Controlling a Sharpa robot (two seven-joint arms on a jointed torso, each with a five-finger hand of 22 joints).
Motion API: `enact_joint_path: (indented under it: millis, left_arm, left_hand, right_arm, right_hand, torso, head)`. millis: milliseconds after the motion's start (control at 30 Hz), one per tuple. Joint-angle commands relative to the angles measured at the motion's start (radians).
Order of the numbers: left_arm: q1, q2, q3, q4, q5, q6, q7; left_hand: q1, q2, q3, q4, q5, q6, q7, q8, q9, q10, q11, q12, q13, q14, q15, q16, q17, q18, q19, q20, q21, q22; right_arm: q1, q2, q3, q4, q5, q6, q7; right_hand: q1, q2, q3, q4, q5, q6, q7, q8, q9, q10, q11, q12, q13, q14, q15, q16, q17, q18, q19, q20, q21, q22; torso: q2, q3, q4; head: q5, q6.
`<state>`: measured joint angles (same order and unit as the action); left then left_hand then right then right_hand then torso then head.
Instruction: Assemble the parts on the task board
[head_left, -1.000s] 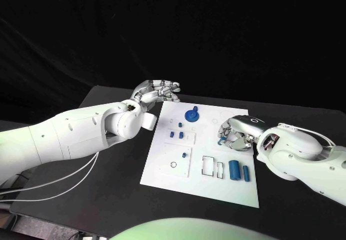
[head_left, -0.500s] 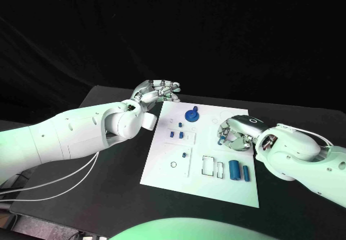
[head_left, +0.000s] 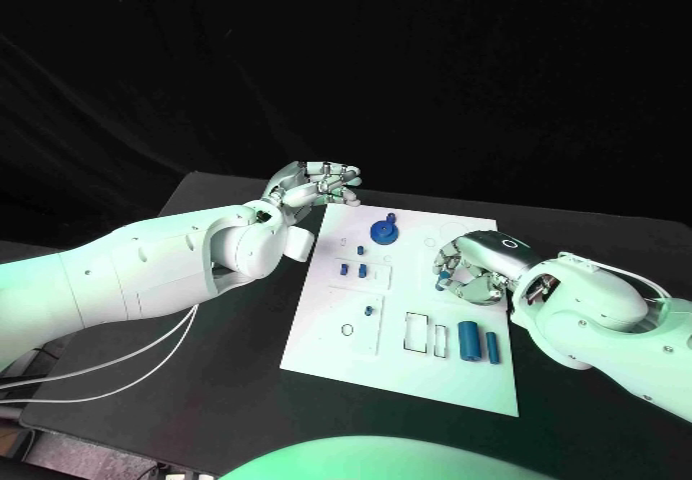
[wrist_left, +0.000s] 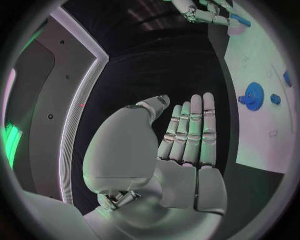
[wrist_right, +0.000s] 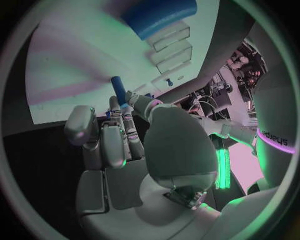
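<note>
From the head view, my right hand (head_left: 469, 268) sits over the white board (head_left: 361, 340), with two loose blue cylinders (head_left: 470, 340) just beside my wrist. My left hand (head_left: 310, 182) hovers off the board's far corner.

At my left wrist, fingers straight and together, holding nothing.

At my right wrist, I pinch a small blue peg (wrist_right: 119, 90) at my fingertips. It looks light, stiff and slippery, best held mid-length.

task board (head_left: 411, 370) on surface (head_left: 202, 390), middle | gear part (head_left: 382, 231) at board's far edge | two cylinder parts (head_left: 479, 342) side by side near board's right edge | left hand (head_left: 310, 183) off board's far-left corner | right hand (head_left: 472, 265) over board's right side, a small part (wrist_right: 119, 91) in its fingers
</note>
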<state>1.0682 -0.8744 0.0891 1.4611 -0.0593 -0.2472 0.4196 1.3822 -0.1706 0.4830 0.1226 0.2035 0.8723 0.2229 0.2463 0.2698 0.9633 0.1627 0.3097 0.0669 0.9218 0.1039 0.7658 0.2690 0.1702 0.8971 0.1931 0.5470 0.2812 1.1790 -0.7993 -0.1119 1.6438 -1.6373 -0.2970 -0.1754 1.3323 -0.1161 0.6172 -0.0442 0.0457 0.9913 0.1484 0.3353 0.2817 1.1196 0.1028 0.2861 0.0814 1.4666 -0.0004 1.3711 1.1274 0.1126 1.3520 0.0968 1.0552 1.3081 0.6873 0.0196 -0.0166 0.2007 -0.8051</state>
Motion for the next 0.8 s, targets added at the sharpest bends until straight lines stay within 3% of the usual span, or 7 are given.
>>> enact_joint_path:
  millis: [33,467,800]
  left_arm:
    - [0.0,0.003,0.0,0.0,-0.004,0.002,0.005]
    - [0.0,0.006,0.0,-0.001,-0.004,0.003,0.006]
    - [0.0,0.012,0.0,-0.002,-0.004,0.004,0.007]
  left_hand:
    - [0.003,0.002,-0.001,-0.004,-0.001,-0.005,0.001,0.003,-0.001,-0.006,0.0,0.006,0.001,-0.003,-0.002,-0.001,-0.001,0.01,0.003,0.005,-0.003,0.0]
    - [0.002,0.004,-0.001,-0.003,0.0,-0.006,0.001,0.003,-0.001,-0.007,0.0,0.006,0.001,-0.003,-0.002,-0.001,-0.001,0.01,0.003,0.005,-0.004,0.0]
    - [0.002,0.004,-0.001,-0.003,0.0,-0.006,0.001,0.003,-0.001,-0.007,0.0,0.006,0.001,-0.003,-0.002,-0.001,-0.001,0.01,0.003,0.005,-0.004,0.0]
  right_arm:
    - [0.006,-0.007,0.001,0.026,0.005,-0.058,0.005]
    - [0.017,-0.013,0.005,0.124,0.036,-0.101,0.021]
    - [-0.013,0.068,0.005,0.158,0.058,-0.118,0.054]
  right_hand:
    - [0.003,0.007,0.005,-0.004,0.005,0.009,-0.002,0.005,0.002,0.038,-0.03,0.001,0.0,0.014,-0.005,0.004,0.001,-0.012,0.01,0.001,0.008,0.017]
    - [0.004,0.007,0.007,-0.006,0.007,0.01,-0.002,0.005,0.002,0.039,-0.03,0.0,0.0,0.014,-0.006,0.004,0.0,-0.012,0.011,0.0,0.011,0.019]
    - [0.006,0.007,0.01,-0.01,0.008,0.009,-0.002,0.005,0.003,0.041,-0.031,-0.001,0.001,0.015,-0.006,0.005,0.002,-0.011,0.01,0.0,0.007,0.018]
  torso:
    - [0.0,-0.0008,-0.0011]
    - [0.001,-0.0001,-0.0007]
    - [0.001,0.0009,0.0008]
  head:
    - [0.0,0.001]
    - [-0.001,0.005]
    - [0.004,0.005]
